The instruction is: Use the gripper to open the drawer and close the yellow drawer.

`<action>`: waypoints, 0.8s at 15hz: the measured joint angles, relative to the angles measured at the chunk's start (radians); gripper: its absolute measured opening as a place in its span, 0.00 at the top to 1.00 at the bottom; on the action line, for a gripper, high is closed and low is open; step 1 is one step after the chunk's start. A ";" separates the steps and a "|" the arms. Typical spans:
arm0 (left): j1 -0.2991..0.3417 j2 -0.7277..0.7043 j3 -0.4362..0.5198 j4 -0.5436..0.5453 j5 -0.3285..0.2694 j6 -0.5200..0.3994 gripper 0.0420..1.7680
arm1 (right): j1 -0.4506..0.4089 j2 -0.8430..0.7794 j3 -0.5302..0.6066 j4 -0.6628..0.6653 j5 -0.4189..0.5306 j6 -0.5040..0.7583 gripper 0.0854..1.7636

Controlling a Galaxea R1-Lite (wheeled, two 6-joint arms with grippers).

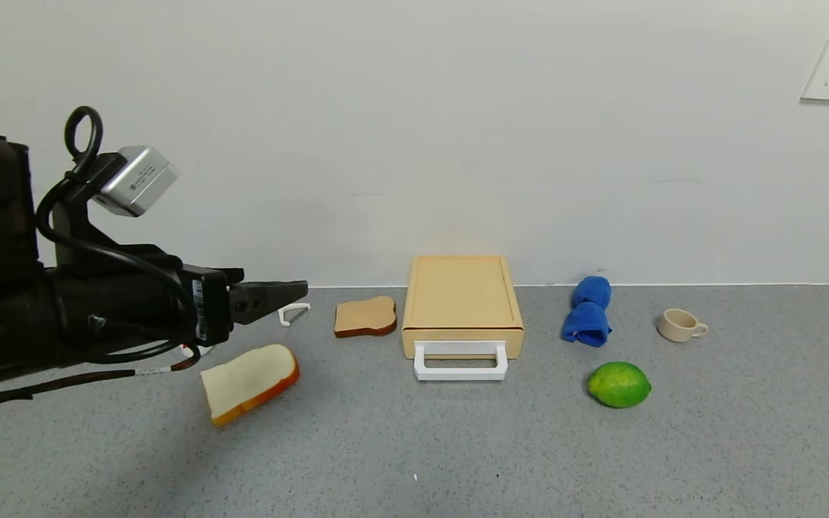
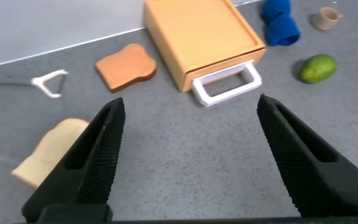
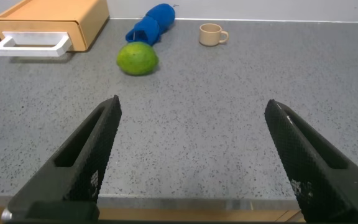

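**Wide jaws, a crowded approach**

The left gripper (image 1: 292,293), spread wide, hangs over the counter's left side. The drawer (image 1: 462,306) sits shut against the back edge, centre. Swinging across could clip the bread (image 1: 365,316) or miss the handle (image 1: 461,360).

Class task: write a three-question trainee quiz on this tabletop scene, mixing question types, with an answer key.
1. True or false: the yellow drawer is shut, its white handle facing the robot.
2. Which thing lies nearest the lime? A) blue cloth B) brown bread slice C) white bread slice
3. Fill in: the left gripper hovers with its fingers ____, left of the drawer and above the white bread slice.

Key: 1 true; 2 A; 3 open. The right gripper, also open, sits low near the table's front edge.
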 joint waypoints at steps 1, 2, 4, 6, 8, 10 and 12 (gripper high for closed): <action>0.000 -0.029 0.022 0.000 0.031 0.014 0.12 | 0.000 0.000 0.000 0.000 0.000 0.000 0.04; 0.000 -0.065 0.049 0.000 0.059 0.023 0.11 | 0.000 0.000 0.000 0.000 0.000 0.000 0.04; 0.001 -0.146 0.098 0.000 0.093 0.029 0.09 | 0.000 0.000 0.000 0.000 0.000 0.000 0.04; 0.001 -0.243 0.143 0.007 0.116 0.031 0.08 | 0.000 0.000 0.000 0.000 0.000 0.000 0.04; 0.002 -0.339 0.176 0.017 0.164 0.031 0.07 | 0.000 0.000 0.000 0.000 0.000 0.000 0.04; 0.003 -0.426 0.210 0.022 0.216 0.032 0.06 | 0.000 0.000 0.000 0.000 0.000 0.000 0.04; 0.022 -0.516 0.237 0.048 0.258 0.036 0.05 | 0.000 0.000 0.000 0.000 0.000 0.000 0.04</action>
